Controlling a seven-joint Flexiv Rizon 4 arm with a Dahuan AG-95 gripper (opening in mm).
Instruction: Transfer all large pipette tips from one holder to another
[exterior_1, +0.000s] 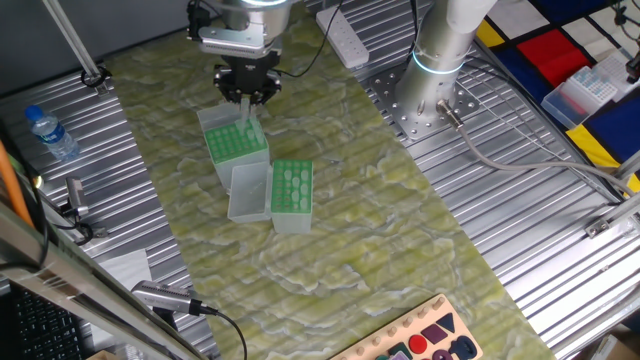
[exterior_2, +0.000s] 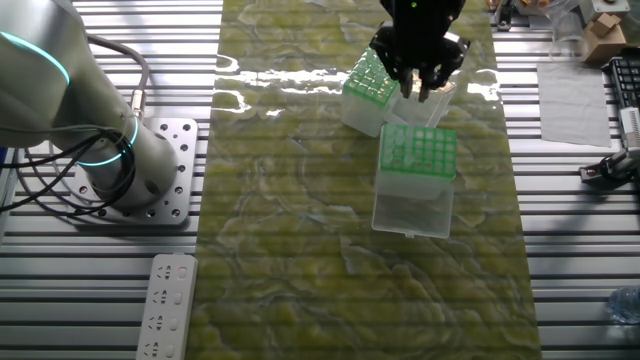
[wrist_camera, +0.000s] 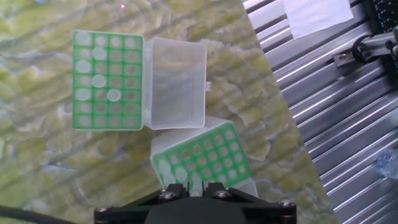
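Pale mint-green tapered plastic pipette tips (wrist_camera: 99, 62) sit in two clear plastic holder boxes with green perforated rack plates, on the yellow-green mottled mat (exterior_1: 340, 230).

Tips stand upright, long axis vertical, narrow ends down in the holes; hand view shows only their round tops.

Hand view: box in upper left of frame (wrist_camera: 107, 81) has tips scattered in its left columns and its clear hinged lid (wrist_camera: 177, 81) open to the right. Second box (wrist_camera: 202, 155), lower centre and rotated, has a few tips at its lower-left corner, just above the black gripper (wrist_camera: 194, 193) body.

One fixed view only: a single pale tip (exterior_1: 246, 112) hangs vertical below the gripper (exterior_1: 247, 98), over the upper-left box (exterior_1: 237, 143).

Other fixed view: gripper (exterior_2: 420, 85) at top centre, above the gap between both boxes; the tip isn't resolvable there.

Jaws look closed on that tip, fingers close together.
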